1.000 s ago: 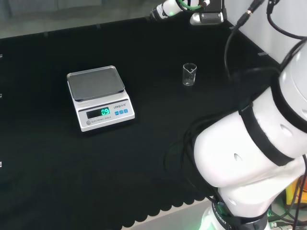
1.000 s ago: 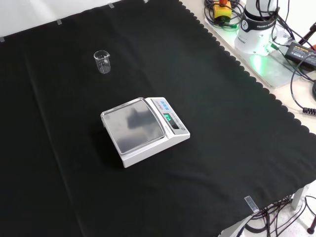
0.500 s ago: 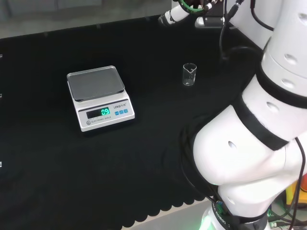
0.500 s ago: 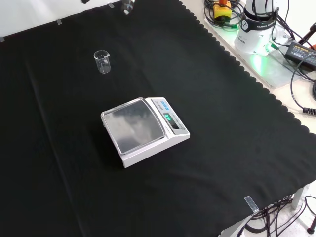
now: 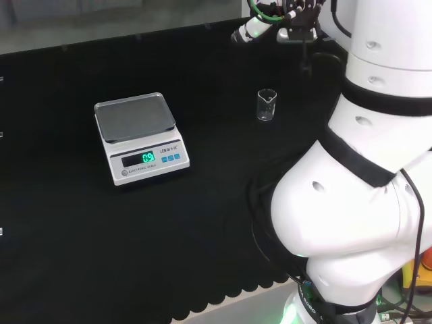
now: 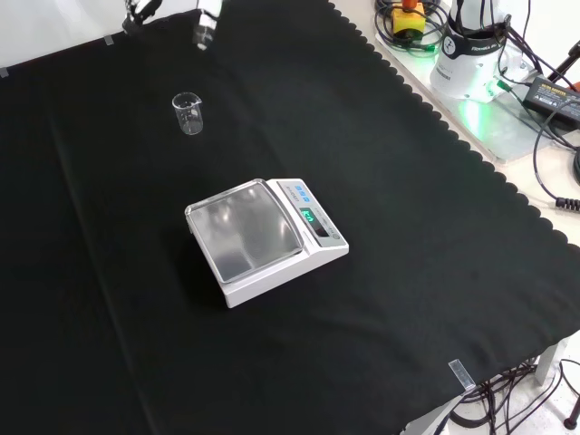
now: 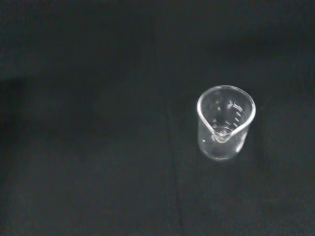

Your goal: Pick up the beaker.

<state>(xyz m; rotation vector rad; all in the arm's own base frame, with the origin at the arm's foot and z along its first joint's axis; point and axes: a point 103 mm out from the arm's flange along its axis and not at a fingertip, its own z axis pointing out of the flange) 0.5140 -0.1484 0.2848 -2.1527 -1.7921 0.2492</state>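
Small clear glass beaker [image 6: 188, 113] upright on black cloth [image 6: 408, 227], at 11 o'clock from white digital scale [image 6: 265, 239] in front view; black-and-white hand [image 6: 207, 23] hovers beyond it, apparently staging a grasp, finger state unreadable.

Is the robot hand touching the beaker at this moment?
Apart. The front view shows bare black cloth between the robot hand at the top edge and the upright beaker.
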